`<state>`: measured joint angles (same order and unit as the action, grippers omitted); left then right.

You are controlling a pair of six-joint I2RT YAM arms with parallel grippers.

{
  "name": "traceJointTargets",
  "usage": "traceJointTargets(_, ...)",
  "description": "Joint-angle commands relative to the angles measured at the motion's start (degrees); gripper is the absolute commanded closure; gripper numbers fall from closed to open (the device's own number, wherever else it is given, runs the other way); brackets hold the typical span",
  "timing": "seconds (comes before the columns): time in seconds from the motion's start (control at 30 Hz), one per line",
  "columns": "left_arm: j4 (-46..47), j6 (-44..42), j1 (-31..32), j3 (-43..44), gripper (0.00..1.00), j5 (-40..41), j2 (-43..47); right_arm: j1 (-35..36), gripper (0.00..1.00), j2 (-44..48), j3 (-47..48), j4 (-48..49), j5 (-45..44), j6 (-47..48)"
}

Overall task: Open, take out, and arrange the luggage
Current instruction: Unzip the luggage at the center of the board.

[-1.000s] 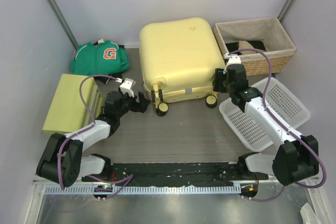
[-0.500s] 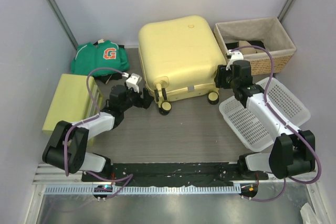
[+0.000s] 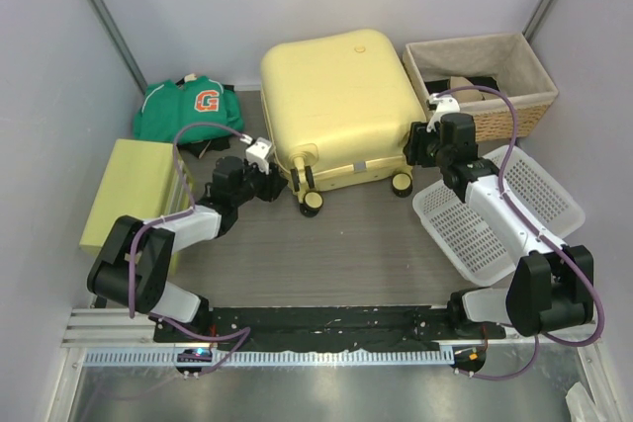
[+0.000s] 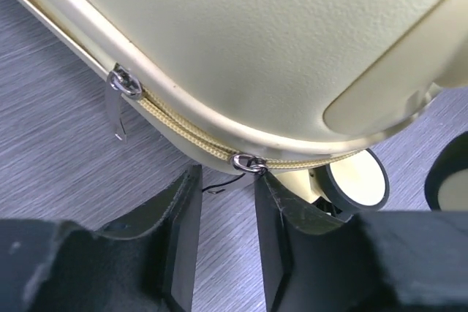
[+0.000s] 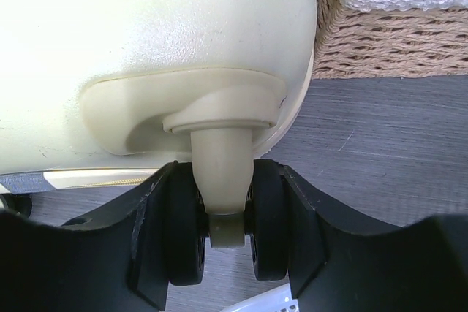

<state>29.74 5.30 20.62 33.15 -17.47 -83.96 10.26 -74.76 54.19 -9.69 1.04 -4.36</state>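
The luggage [image 3: 336, 96] lies flat and zipped up at the back of the table, wheels toward me. My left gripper [image 3: 280, 185] is at its near-left corner. In the left wrist view the shell [image 4: 256, 49] fills the top, and two metal zipper sliders sit on the seam, one [image 4: 124, 84] with its pull hanging, the other [image 4: 248, 162] just above my right fingertip. The left gripper [image 4: 227, 180] stands open with a narrow gap, the slider's thin dark pull between the pads. My right gripper [image 5: 223, 231] is shut on the twin black caster wheel [image 5: 183, 231] at the near-right corner [image 3: 415, 150].
A wicker basket [image 3: 480, 81] stands right of the luggage, its wall close behind my right gripper [image 5: 395, 42]. A white plastic basket [image 3: 504, 210] lies under the right arm. A green jersey [image 3: 188, 111] and a yellow-green box [image 3: 134, 195] lie at the left.
My left gripper has moved in to the luggage's near-left corner and its jaws have narrowed. The luggage shifted slightly back a second ago, with the right gripper holding the wheel.
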Motion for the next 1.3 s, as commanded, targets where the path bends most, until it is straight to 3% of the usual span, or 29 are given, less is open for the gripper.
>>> traceJointTargets(0.0, 5.3, -2.0, 0.3, 2.3, 0.67, -2.5, -0.7, -0.1, 0.74, -2.3, -0.4, 6.3, 0.6, -1.3)
traceJointTargets(0.07, 5.5, -2.0, 0.5, 2.4, 0.71, -2.7, -0.9, -0.1, 0.74, -2.4, -0.4, 6.3, 0.7, -1.4)
traceJointTargets(0.2, 5.7, -2.2, 1.0, 1.7, 0.95, -3.4, -0.1, -0.2, 0.76, -2.1, -0.6, 6.3, 0.8, -1.6)
traceJointTargets(0.27, 5.7, -2.1, 1.3, 1.3, 1.00, -3.4, 0.4, -0.2, 0.81, -2.1, -0.6, 6.1, 1.1, -2.3)
traceJointTargets(0.37, 5.7, -1.7, 1.9, 0.7, 1.00, -3.3, 0.8, -0.1, 0.90, -2.0, -0.8, 5.9, 2.5, -3.6)
traceJointTargets(0.77, 10.2, 4.4, 6.3, -3.8, 1.00, -4.1, 2.9, 0.0, 0.99, -0.6, -4.3, 7.1, 5.6, -7.8)
traceJointTargets(1.27, 19.4, 12.6, 13.0, -7.5, 1.00, -3.0, 1.3, 1.1, 0.99, 0.0, -6.1, 8.8, 6.2, -10.8)
